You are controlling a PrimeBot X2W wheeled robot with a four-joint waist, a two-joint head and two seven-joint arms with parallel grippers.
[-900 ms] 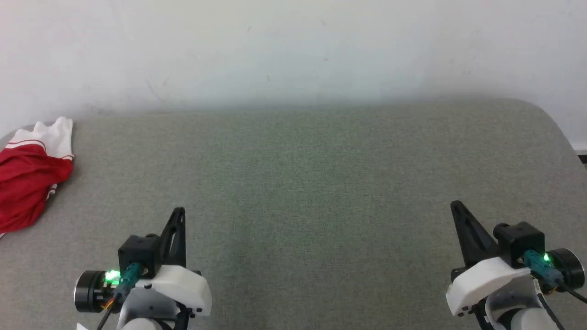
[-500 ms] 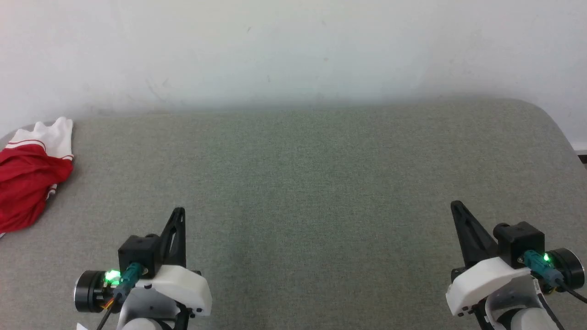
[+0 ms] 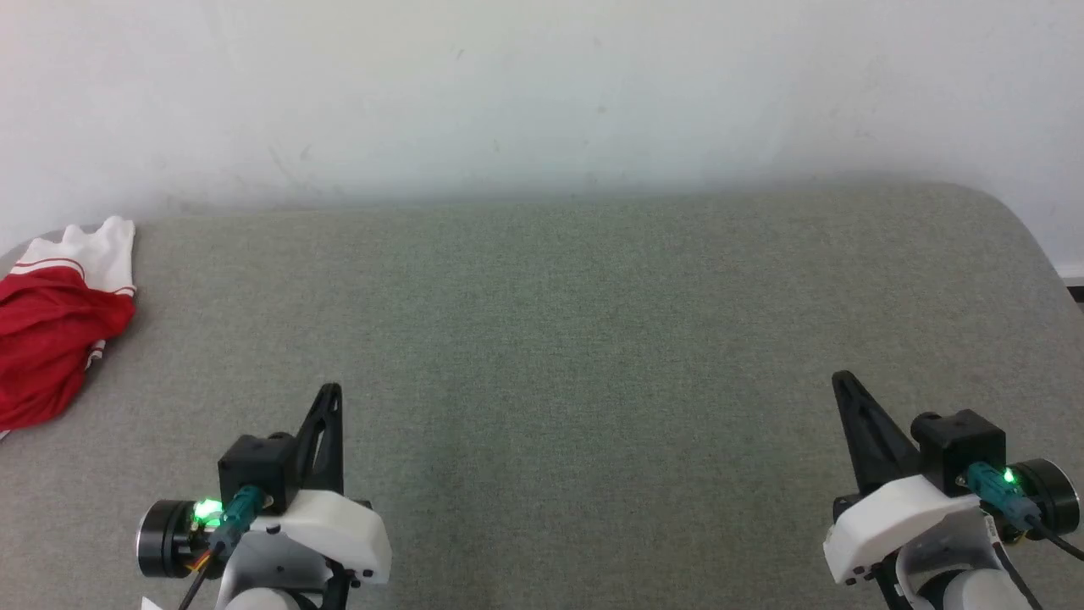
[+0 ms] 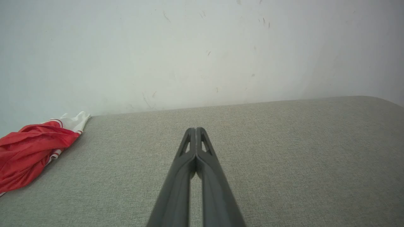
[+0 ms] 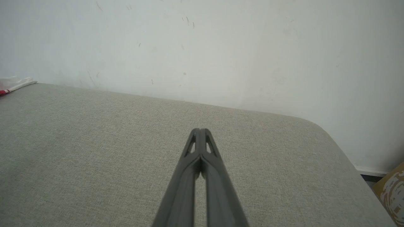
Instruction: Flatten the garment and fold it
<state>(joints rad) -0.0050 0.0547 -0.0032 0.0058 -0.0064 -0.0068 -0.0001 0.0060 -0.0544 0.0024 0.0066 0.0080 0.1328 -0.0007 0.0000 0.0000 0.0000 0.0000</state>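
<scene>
Waiting at the near side of the bench (image 3: 550, 322), the left gripper (image 3: 332, 391) and the right gripper (image 3: 840, 379) are both pointing toward the wall (image 3: 542, 85), each with its two fingers pressed together and holding nothing. They are sitting well apart, probably a ready pose that is leaving the middle of the bench free for spreading. The garment (image 3: 51, 339) is lying crumpled at the far left corner of the bench, red body bunched, white sleeve toward the wall, well away from the left gripper; flattening is not yet begun. A cardboard box (image 5: 391, 189) is showing beyond the bench's right edge, its contents hidden.
</scene>
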